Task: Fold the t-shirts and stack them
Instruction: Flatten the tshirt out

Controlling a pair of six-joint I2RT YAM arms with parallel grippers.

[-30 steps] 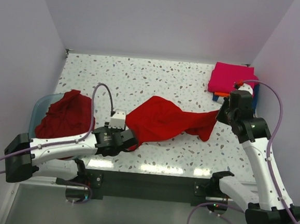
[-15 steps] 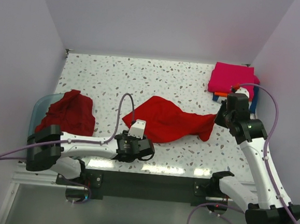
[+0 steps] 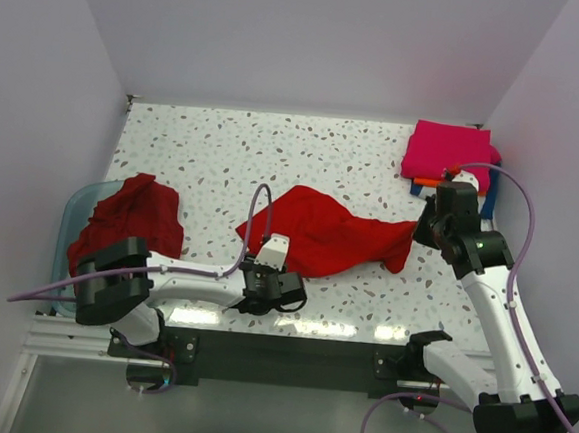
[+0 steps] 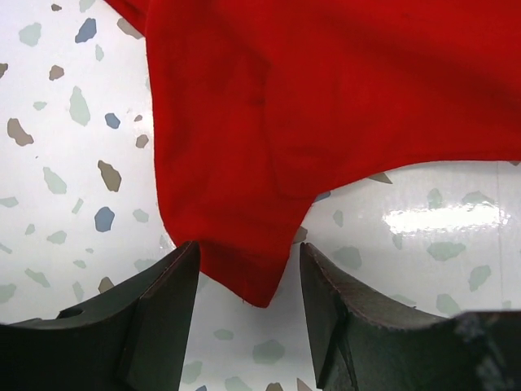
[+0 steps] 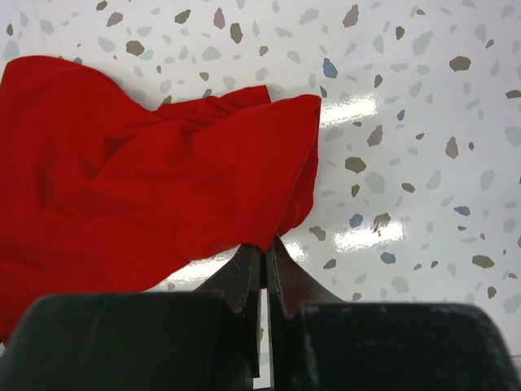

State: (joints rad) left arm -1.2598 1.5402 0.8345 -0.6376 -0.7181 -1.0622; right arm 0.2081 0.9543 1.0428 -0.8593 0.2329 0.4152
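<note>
At the middle of the speckled white counter (image 3: pixel 224 151) I see the crumpled bright red cloth t-shirt (image 3: pixel 323 234). Right gripper (image 5: pixel 264 248) clamped on its right end. Left gripper (image 4: pixel 248 259) jaws apart, astride its near corner.

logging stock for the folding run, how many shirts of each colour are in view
red: 2, spread red shirt and red heap in the tub
pink: 1, pink shirt atop the stack
orange: 1, orange shirt, sliver beneath
white-blue: 1, white-blue shirt, bottom edge
total: 5 visible, heap may hide more
</note>
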